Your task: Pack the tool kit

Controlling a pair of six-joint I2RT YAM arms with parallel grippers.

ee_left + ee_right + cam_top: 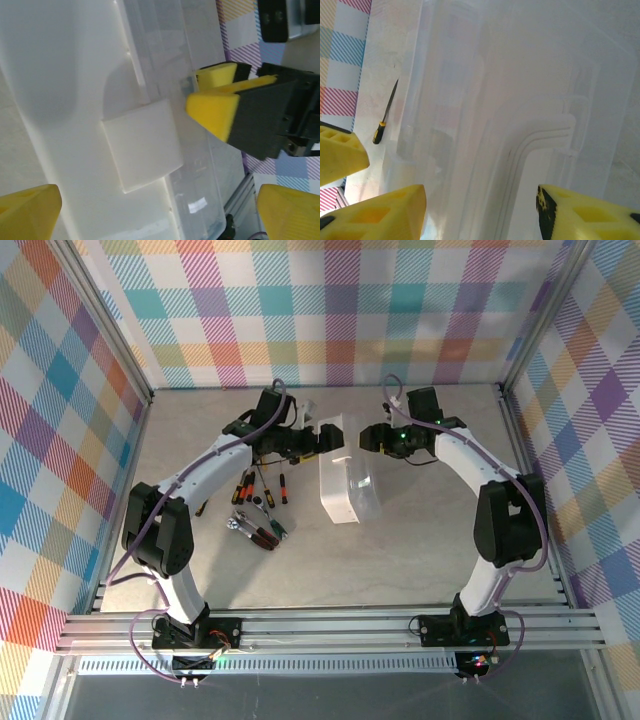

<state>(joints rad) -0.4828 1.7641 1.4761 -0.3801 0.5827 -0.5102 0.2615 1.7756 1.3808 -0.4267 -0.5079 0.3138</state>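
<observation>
While both arms meet at its far end, the translucent case (349, 487) sits mid-table. Left gripper (325, 438): jaws spread wide beside the case wall. Right gripper (368, 437): jaws apart, close over the case. Screwdrivers (262, 485), pliers (272, 532), ratchet (240, 523): loose on the table (430, 540), left of the case.

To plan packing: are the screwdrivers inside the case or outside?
Outside: screwdrivers lie on the table, left of the case.
</observation>
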